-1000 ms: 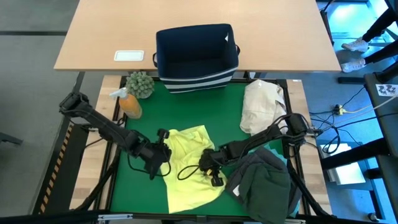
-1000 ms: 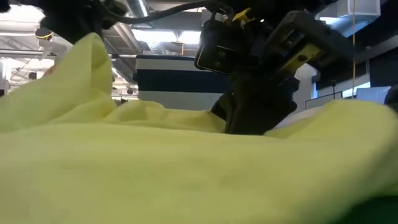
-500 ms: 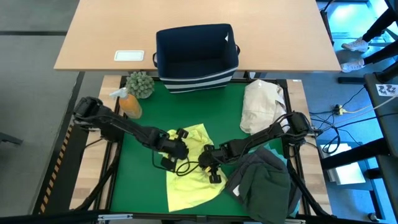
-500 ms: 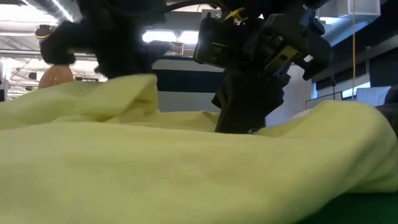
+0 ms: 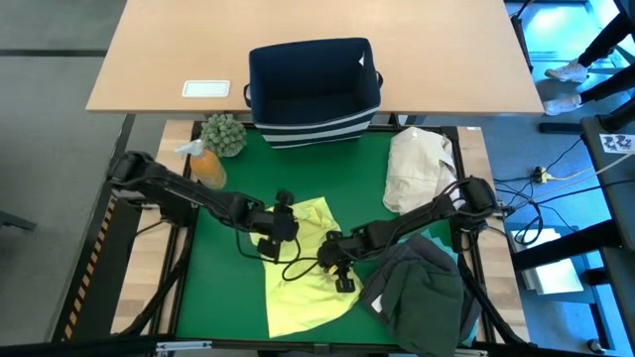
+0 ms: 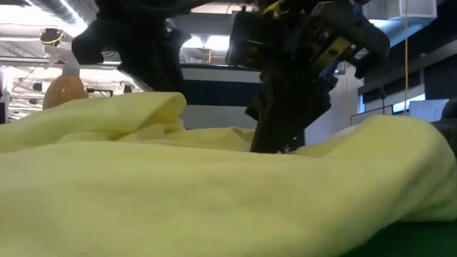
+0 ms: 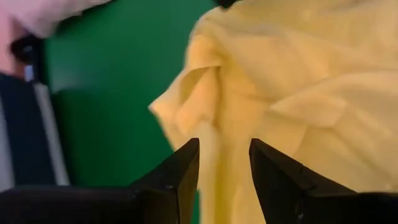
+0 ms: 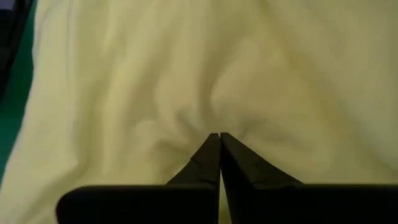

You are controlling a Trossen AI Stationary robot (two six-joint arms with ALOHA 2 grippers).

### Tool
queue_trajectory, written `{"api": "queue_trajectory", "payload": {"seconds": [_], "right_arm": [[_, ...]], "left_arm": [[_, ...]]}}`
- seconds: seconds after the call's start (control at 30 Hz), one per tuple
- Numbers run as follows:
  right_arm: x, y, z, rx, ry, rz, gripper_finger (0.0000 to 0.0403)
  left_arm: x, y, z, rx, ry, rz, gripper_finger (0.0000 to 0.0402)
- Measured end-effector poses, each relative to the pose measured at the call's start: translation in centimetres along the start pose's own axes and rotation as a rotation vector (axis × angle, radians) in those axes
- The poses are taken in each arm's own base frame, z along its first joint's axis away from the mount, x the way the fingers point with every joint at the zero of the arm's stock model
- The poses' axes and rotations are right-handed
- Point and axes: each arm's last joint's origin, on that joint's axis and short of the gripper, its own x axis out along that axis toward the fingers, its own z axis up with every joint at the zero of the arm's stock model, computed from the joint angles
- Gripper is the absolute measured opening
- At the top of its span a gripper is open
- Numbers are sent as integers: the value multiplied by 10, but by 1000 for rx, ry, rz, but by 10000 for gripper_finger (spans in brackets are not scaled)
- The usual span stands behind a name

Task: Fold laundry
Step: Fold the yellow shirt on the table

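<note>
Shirt (image 5: 303,268), yellow-green, lower centre: soft, light, limp; best taken at an edge. Right tool (image 5: 340,279) pinched on its middle; left tool (image 5: 270,238) parted, empty, at its left edge.

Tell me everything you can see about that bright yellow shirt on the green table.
The yellow-green shirt is soft, thin, wrinkled cloth, lying rumpled and partly folded over itself on the green mat. Its lower part spreads flatter toward the near edge. The right gripper is shut, pinching a pucker of cloth near the shirt's middle. The left gripper is open above the shirt's far left edge, where a fold stands bunched. A dark grey-green garment pile lies against its right side.
</note>
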Motion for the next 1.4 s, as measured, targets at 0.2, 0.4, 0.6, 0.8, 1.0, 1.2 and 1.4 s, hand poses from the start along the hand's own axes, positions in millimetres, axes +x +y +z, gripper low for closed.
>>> {"api": "queue_trajectory", "payload": {"seconds": [0.2,0.4,0.6,0.8,1.0,1.2,1.4], "right_arm": [[-28,3,6,-25,-29,-72,12],[-56,17,10,-99,-67,-123,12],[-54,50,3,-256,-60,-55,13],[-49,90,-10,-400,-64,21,63],[-34,116,-23,-439,-69,14,174],[-21,124,-31,-428,-45,16,254],[-19,122,-33,-425,-30,11,268]], "left_arm": [[-31,-5,-3,-77,-21,44,136],[-54,-47,9,-200,-153,-120,134],[-53,-124,21,-152,-233,-256,127],[-46,-172,37,-194,-410,-320,126],[-27,-188,38,-243,-385,-387,128],[-19,-193,45,-271,-362,-491,156],[-25,-201,58,-230,-306,-511,185]]}}
